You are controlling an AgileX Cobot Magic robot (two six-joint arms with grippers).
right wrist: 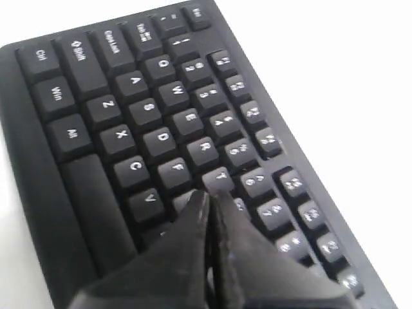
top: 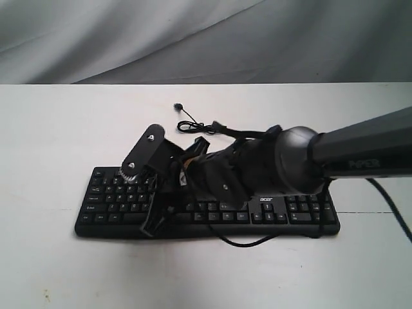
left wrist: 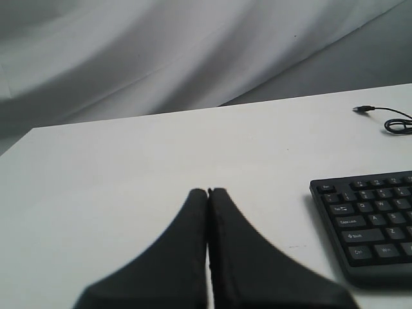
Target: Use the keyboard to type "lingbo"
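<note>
The black keyboard [top: 302, 212] lies across the white table, its acer logo beside the number pad. My right arm reaches over it from the right. The right gripper [top: 154, 222] hangs over the keyboard's left half, shut with nothing in it. In the right wrist view its closed tips [right wrist: 211, 196] sit at the keys just past F and below T on the keyboard [right wrist: 129, 122]; whether they touch a key I cannot tell. The left gripper [left wrist: 208, 191] is shut and empty over bare table, apart from the keyboard's Esc corner [left wrist: 373, 219]. It is out of the exterior view.
The keyboard's thin black cable [top: 193, 125] lies coiled behind it, ending in a loose USB plug [top: 177, 106], also seen from the left wrist as the plug [left wrist: 364, 109]. A cable loop [top: 244, 243] hangs in front. Grey cloth [top: 193, 38] backs the table [top: 64, 129].
</note>
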